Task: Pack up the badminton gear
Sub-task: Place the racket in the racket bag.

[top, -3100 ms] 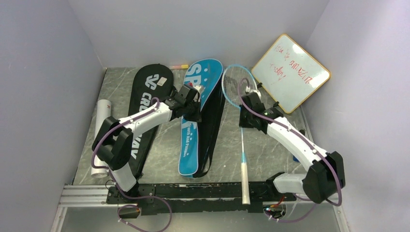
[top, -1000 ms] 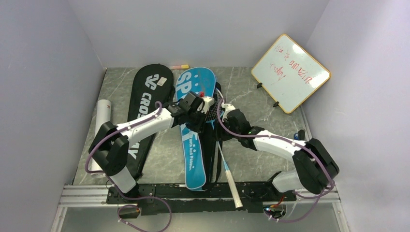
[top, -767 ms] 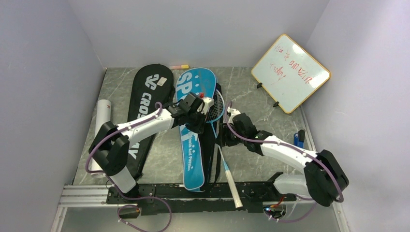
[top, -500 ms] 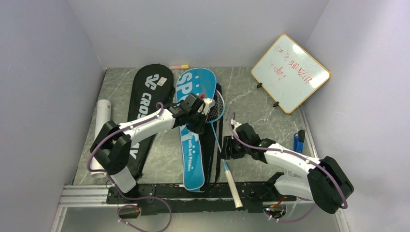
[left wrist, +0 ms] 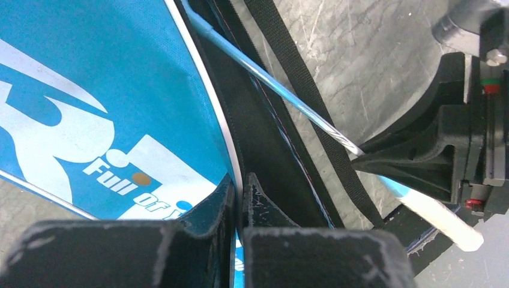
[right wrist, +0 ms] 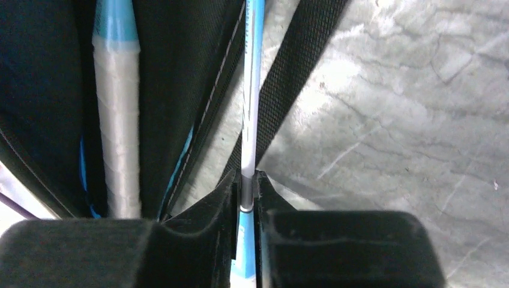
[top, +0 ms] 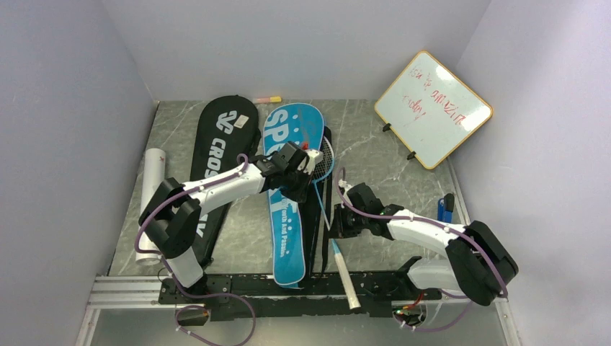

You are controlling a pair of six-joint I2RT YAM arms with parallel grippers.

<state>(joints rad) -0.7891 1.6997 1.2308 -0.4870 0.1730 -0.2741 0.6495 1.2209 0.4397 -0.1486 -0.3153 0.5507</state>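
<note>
The blue bag [top: 287, 216] lies mid-table beside the black bag [top: 220, 140]. My left gripper [top: 301, 189] is shut on the blue bag's white-piped flap edge [left wrist: 228, 138] and holds it up. The light-blue racket has its head [top: 324, 160] in the bag's mouth, and its white handle [top: 344, 277] points toward the arm bases. My right gripper [top: 336, 222] is shut on the racket's thin shaft [right wrist: 250, 90], just above the blue cone of the handle. A second white-wrapped handle [right wrist: 117, 138] lies against the bag's black inside. No shuttlecock is in view.
A long white tube [top: 151, 194] lies along the left wall. The orange-rimmed whiteboard [top: 434, 108] leans at the back right. The bag's black strap [right wrist: 300, 78] runs beside the shaft. A small blue object [top: 446, 207] sits by the right wall, and a marker [top: 268, 99] at the back.
My right gripper let go near the racket head, slid down the shaft toward the handle and closed there. The left gripper kept hold of the bag's flap, drawing the bag a little toward the arm bases.
</note>
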